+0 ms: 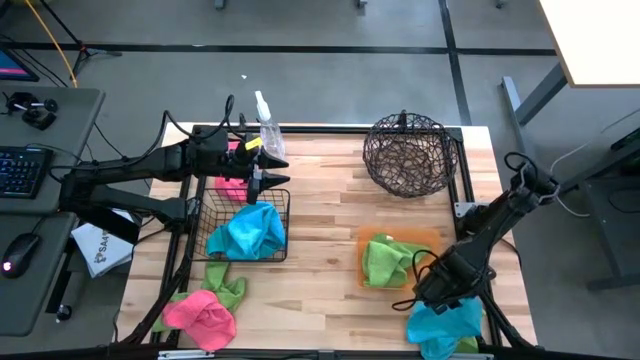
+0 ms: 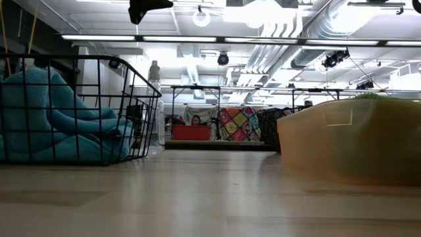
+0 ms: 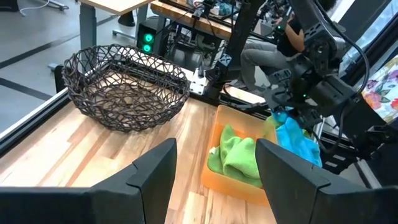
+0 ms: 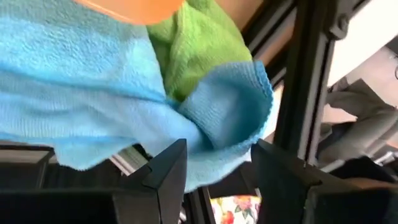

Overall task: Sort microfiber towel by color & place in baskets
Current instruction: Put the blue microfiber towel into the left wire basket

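My left gripper (image 1: pixel 272 170) hangs open above the far edge of the square black wire basket (image 1: pixel 250 228), which holds a blue towel (image 1: pixel 245 232). A pink towel (image 1: pixel 231 187) lies under that arm at the basket's far rim. My right gripper (image 1: pixel 437 297) is open, low over another blue towel (image 1: pixel 446 326) that lies bunched at the table's near edge. The orange tray (image 1: pixel 432 238) holds a green towel (image 1: pixel 385 260). The round woven-wire basket (image 1: pixel 407 155) stands at the far right. A pink towel (image 1: pixel 200 315) and a green one (image 1: pixel 228 288) lie near left. My right gripper (image 4: pixel 219 171) stands open with one finger on each side of a bunched fold of the blue towel (image 4: pixel 217 118), coming down from above. The cloth lies against the inner side of one finger (image 4: pixel 171 165). The towel rests on the table, slack.
A clear spray bottle (image 1: pixel 266 122) stands at the far edge beside the left arm. Bare wood lies between the black basket and the orange tray. The table's black frame rail (image 4: pixel 311 81) runs right by the blue towel at the near edge.
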Robot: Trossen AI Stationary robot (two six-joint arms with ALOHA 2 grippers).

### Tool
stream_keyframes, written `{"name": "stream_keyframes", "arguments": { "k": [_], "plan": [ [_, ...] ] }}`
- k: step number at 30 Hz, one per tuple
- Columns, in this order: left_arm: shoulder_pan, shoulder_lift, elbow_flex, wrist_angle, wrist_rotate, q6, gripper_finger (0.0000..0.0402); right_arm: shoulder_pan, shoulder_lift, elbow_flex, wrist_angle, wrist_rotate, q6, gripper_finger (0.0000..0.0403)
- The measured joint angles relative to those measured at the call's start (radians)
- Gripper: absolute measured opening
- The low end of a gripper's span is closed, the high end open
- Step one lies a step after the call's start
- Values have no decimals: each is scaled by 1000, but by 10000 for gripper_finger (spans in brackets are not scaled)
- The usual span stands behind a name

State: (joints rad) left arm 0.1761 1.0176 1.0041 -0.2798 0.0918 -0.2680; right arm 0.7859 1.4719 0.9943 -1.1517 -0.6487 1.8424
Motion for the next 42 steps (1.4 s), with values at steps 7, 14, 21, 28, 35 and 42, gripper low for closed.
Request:
{"name": "stream_keyframes", "arguments": {
  "k": [7, 14, 21, 28, 35, 42],
  "plan": [
    [0, 0, 0, 1, -4, -1, 207, 20, 0, -21, -9, 51, -8, 170],
    [0, -6, -2, 55, -11, -11, 207, 35, 0, 24, -22, 57, -112, 25],
    [0, -116, 0, 454, 48, 58, 207, 4, -20, 354, -251, 105, -254, 5],
    [0, -193, 0, 475, -23, 90, 207, -99, -29, 851, -359, 650, -493, 2],
    [-1, -185, 0, 345, -5, -47, 207, -329, 1, 979, -87, 997, -996, 1],
    [-1, -82, 0, 331, 124, -146, 208, -537, 93, 965, 382, 736, -1462, 1]
  ]
}}
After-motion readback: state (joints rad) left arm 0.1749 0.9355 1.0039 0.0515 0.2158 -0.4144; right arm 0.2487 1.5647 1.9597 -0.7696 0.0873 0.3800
